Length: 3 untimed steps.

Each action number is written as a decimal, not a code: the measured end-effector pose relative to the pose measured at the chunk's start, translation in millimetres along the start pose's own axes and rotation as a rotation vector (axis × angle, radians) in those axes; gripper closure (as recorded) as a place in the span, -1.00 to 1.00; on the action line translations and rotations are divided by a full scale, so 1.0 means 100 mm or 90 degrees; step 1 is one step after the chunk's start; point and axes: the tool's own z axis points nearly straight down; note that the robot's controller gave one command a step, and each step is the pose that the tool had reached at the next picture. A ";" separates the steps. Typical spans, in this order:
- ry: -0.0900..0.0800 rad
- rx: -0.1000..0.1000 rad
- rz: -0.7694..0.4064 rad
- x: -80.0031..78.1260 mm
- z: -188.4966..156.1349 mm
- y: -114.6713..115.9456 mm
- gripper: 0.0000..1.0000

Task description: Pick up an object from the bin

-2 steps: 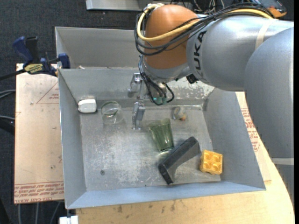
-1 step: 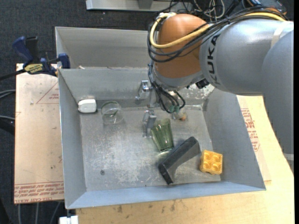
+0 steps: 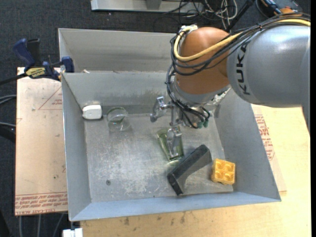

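Okay, I'm looking at the green piece [image 3: 164, 141]: a small, see-through, greenish thing lying flat on the bin [image 3: 76, 147] floor, a little right of centre and about midway between the far and near walls. The gripper [image 3: 173, 142] is right down on top of it, pointing almost straight at the floor, its tip overlapping the green piece. From this angle I can't tell whether it's open or closed, or whether it has any grip on the piece at all.

Above it, the orange cover [image 3: 202, 58] sits over the middle-right of the bin and hides part of the far wall. The arm [image 3: 281, 68] comes in from the right, high above the rim. Dark cables [image 3: 196, 116] bunch under the cover, just above the gripper.

Moving outward, the black block [image 3: 188, 166] is the close one. It's a long dark bar lying at a slant, the middle of its far-left edge just beside the green piece's near end, and it may be touching; I can't be sure. It crowds the gripper on the near-right side. Just right of the block is the yellow brick [image 3: 223, 172], studs up, near the right wall.

Off to the left, well apart, a clear cup [image 3: 117, 118] lies near the far wall, and a white piece [image 3: 92, 111] sits beside it in the far-left corner. The floor between them and the gripper is bare.
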 end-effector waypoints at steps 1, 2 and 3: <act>0.001 -0.001 -0.051 0.04 0.01 0.03 -1.00; -0.002 -0.001 -0.059 -0.02 0.04 0.03 -1.00; -0.004 -0.002 0.004 0.07 0.45 -0.14 -1.00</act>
